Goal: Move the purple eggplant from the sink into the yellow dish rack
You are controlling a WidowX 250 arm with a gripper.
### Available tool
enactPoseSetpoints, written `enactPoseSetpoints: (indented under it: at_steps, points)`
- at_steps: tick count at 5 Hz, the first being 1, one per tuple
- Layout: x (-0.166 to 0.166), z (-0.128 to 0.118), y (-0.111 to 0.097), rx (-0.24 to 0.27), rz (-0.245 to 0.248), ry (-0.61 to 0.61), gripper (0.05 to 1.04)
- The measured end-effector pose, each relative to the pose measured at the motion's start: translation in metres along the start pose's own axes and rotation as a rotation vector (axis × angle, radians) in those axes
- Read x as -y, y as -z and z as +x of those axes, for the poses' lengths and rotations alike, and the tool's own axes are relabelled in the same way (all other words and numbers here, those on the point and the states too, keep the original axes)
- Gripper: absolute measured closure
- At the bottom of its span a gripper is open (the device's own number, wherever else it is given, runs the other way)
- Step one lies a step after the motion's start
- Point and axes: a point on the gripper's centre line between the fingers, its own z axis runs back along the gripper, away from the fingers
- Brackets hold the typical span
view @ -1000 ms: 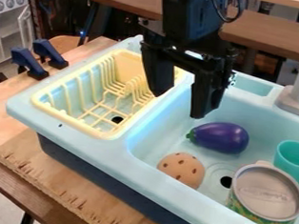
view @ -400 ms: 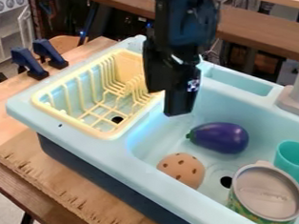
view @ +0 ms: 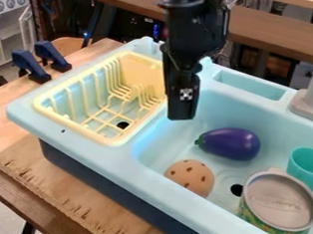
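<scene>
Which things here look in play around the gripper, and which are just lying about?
Probably in play, being nearest:
- gripper, above the sink
- eggplant, in the sink
- rack, beside the basin

Likely just lying about:
- spotted tan thing
- cup
- can
- clamps

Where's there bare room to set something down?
Bare: inside the yellow rack; the wooden tabletop along the sink unit's front; and, in the basin, a strip between the eggplant and the rack-side wall, near the claw. Crowded: around the drain, with the lidded tin, teal cup and spotted brown piece.
</scene>
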Motion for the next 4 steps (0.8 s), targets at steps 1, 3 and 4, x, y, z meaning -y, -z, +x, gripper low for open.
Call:
enactPoseSetpoints:
  at_steps: [1, 3, 4]
  points:
    - [-0.005, 0.013, 0.008, 0.042, 0.095, 0.119, 0.077]
    - [-0.012, 0.034, 0.023, 0.114, 0.192, 0.16, 0.077]
    - [-0.013, 0.038, 0.031, 0.149, 0.192, 0.108, 0.077]
